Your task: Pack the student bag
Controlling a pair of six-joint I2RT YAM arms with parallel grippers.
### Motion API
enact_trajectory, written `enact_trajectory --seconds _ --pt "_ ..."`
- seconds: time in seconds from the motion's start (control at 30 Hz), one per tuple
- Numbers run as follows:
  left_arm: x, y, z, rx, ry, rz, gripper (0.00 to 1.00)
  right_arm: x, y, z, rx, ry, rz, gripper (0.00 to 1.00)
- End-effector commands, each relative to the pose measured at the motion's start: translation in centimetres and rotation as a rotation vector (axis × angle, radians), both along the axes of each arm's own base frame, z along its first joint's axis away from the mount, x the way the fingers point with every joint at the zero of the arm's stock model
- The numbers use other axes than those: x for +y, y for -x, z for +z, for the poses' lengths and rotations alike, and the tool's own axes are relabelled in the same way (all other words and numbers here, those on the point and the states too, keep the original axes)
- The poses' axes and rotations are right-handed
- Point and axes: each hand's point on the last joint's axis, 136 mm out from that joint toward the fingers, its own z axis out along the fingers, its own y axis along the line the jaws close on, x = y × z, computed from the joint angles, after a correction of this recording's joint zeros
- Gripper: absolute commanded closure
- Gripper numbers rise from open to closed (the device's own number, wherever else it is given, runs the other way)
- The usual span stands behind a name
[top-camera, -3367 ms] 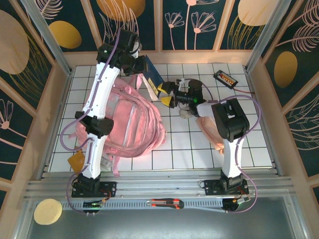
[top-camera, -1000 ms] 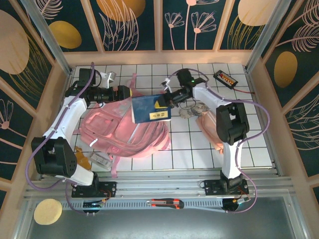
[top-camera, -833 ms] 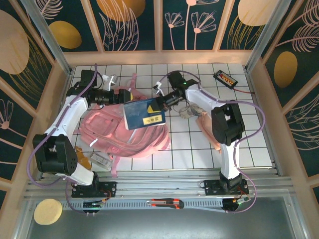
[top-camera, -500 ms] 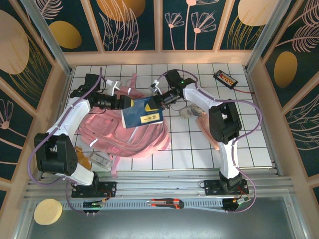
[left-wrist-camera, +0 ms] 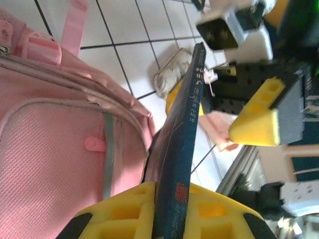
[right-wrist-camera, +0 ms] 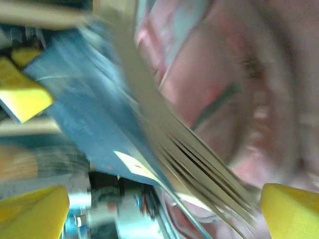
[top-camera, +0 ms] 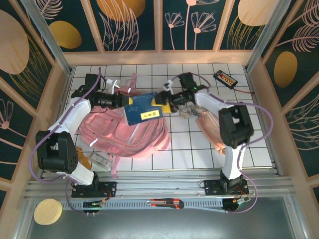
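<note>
Left gripper (top-camera: 125, 101) tight on blue book (top-camera: 144, 110) over student bag (top-camera: 124, 137); right gripper (top-camera: 164, 101) wide apart.

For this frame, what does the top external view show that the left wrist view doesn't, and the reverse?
Top external: the blue book cover with its yellow label, a black device at the far right corner, a box cutter at the near edge. Left wrist: the book's spine edge-on, clamped between the left claw and its yellow pads. Both: the pink student bag, and the right claw open around the book.
</note>
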Motion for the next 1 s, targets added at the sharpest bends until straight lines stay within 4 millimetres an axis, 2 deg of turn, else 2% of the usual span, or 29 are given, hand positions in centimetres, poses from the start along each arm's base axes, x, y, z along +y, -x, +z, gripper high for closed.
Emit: enact_trajectory --seconds 0.0,0.07,0.13,0.2,0.27,0.37,0.47,0.7,0.8,0.83,0.97 --pt "0.1 -2.0 5.7 -0.101 0.201 0.066 1.00 -2.6 -3.3 6.1 -0.120 -0.096 -0.288 0.01" --pt "0.2 -2.8 7.0 -0.096 0.262 0.105 1.00 -1.7 -1.9 6.3 -0.104 -0.090 -0.297 0.01" --pt "0.5 -3.6 8.1 -0.101 0.326 0.176 1.00 0.7 0.2 6.8 -0.081 -0.121 -0.245 0.01" --pt "0.7 -3.9 9.2 -0.110 0.396 0.219 1.00 2.7 1.5 7.0 -0.047 -0.165 -0.220 0.01" --pt "1.0 -4.0 9.9 -0.116 0.440 0.253 1.00 4.1 1.9 6.8 -0.023 -0.196 -0.207 0.01" --pt "1.2 -3.4 10.7 -0.101 0.525 0.284 1.00 5.4 1.1 7.1 -0.041 -0.218 -0.212 0.01" --pt "1.4 -2.4 11.0 -0.084 0.580 0.300 1.00 6.3 -0.9 8.5 -0.069 -0.277 -0.237 0.01" --pt "1.2 -0.3 9.7 -0.025 0.616 0.307 1.00 7.8 -5.0 10.3 -0.148 -0.361 -0.318 0.01" --pt "0.9 0.2 8.9 0.000 0.612 0.304 1.00 7.9 -6.0 11.6 -0.196 -0.401 -0.349 0.01" --pt "0.8 0.3 8.6 0.010 0.608 0.302 1.00 8.0 -6.2 12.1 -0.207 -0.411 -0.349 0.04" --pt "1.0 0.3 7.5 0.025 0.577 0.329 1.00 8.2 -6.1 12.9 -0.222 -0.425 -0.351 0.38"
